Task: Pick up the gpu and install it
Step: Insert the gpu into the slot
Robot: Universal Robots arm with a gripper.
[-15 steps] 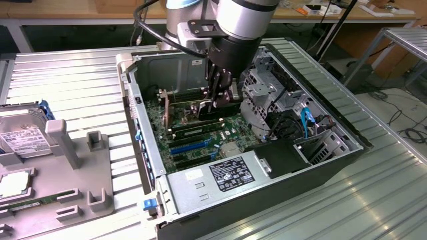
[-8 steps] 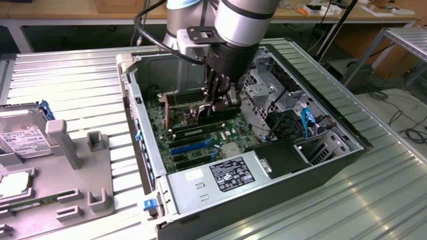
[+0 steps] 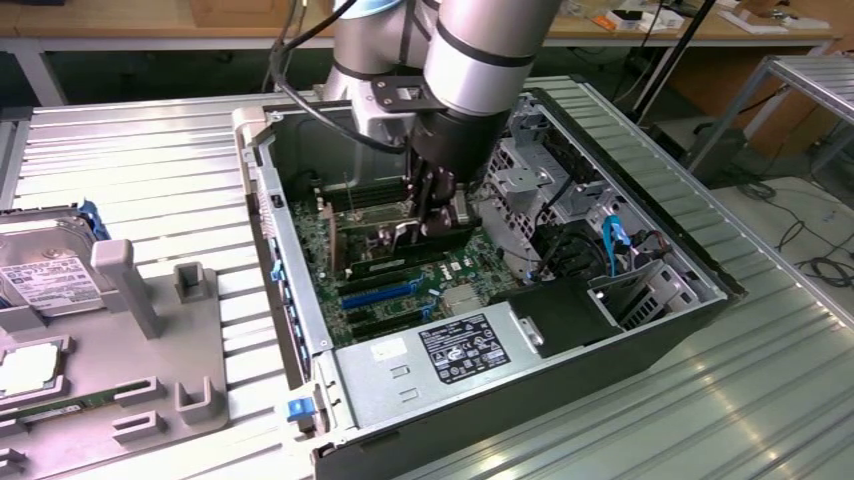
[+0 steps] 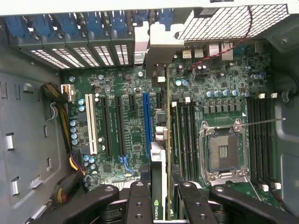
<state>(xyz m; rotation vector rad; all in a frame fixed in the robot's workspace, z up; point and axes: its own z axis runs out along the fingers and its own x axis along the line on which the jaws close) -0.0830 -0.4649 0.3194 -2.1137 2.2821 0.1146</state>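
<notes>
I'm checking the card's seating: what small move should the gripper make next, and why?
Probably ease straight down toward the motherboard. The gripper holds the gpu edge-on inside the computer case, seemingly beside the blue slot; whether it is seated is unclear.

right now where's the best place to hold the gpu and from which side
By its upper long edge, from straight above. The gpu stands on edge over the motherboard, so its two flat faces suit opposing fingers and its lower connector edge stays free. The pincer is shut on it this way, inside the computer case.
</notes>
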